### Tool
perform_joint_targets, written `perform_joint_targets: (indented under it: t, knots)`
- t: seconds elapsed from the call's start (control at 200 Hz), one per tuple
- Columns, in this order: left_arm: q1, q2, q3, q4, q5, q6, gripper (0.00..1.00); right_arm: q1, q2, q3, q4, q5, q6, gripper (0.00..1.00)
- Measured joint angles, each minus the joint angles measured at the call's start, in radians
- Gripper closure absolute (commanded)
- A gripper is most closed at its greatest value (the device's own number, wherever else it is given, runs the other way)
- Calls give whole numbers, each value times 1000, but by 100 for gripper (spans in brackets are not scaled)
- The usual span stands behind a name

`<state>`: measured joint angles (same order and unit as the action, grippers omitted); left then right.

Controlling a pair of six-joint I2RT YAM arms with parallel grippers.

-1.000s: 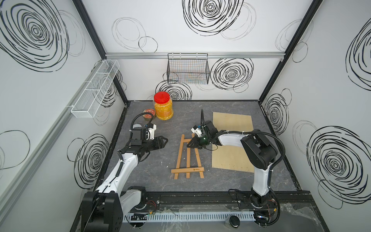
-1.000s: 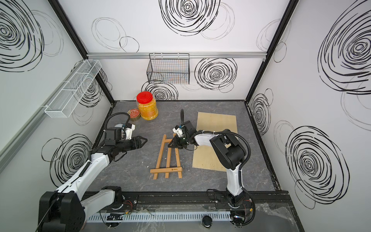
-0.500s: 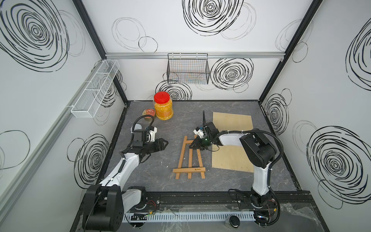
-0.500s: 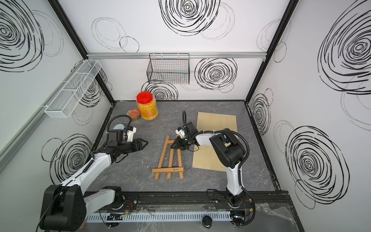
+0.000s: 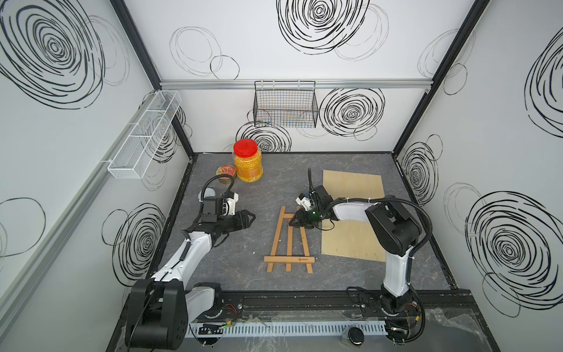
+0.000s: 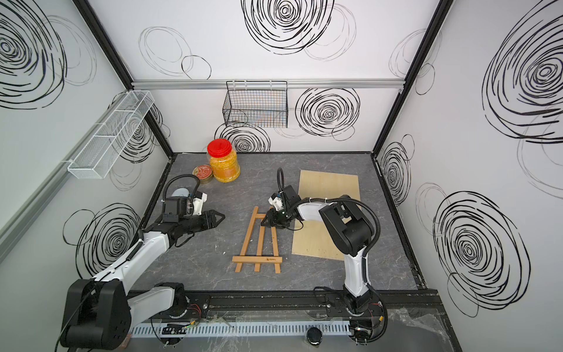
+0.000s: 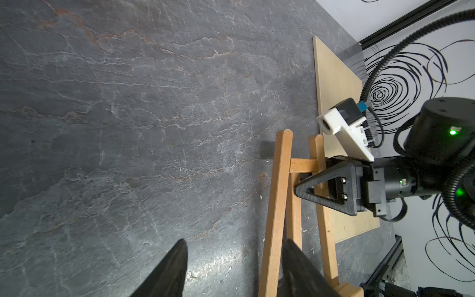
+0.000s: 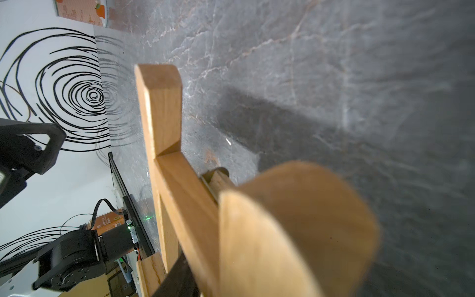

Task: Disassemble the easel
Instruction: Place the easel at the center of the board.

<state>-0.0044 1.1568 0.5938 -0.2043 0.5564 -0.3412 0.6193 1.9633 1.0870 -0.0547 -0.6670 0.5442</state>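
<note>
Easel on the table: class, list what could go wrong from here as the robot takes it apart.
1. The easel lies flat with only the right jaws at its narrow end; the left jaws hover apart, so a pull may drag the whole frame.
2. The plywood board lies close beside it; a sliding easel may catch or shift it.

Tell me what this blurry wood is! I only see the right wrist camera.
Observer: The easel, lying on the table; the right hand is at its top end.
Operator: Anything behind my hand?
Observer: A pale board, flat on the table beside the easel.
Operator: Can the left hand help?
Observer: The left hand is open and apart from the easel, so it'd have to move in first.
</note>
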Motion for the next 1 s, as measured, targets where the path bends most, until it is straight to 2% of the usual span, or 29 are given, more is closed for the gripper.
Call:
perform_joint_targets:
  t: [0.48,0.731,0.996]
  knots:
    - [0,-2,1,-5,-1,0,38,-1,-88,29,-151,119,-71,45]
    - [2,-4,31,-40,-12,14,37,-25,-217,45,-254,204,-118,41]
    - [39,6,179,-104,-38,68,36,-116,-437,55,-375,314,-174,37]
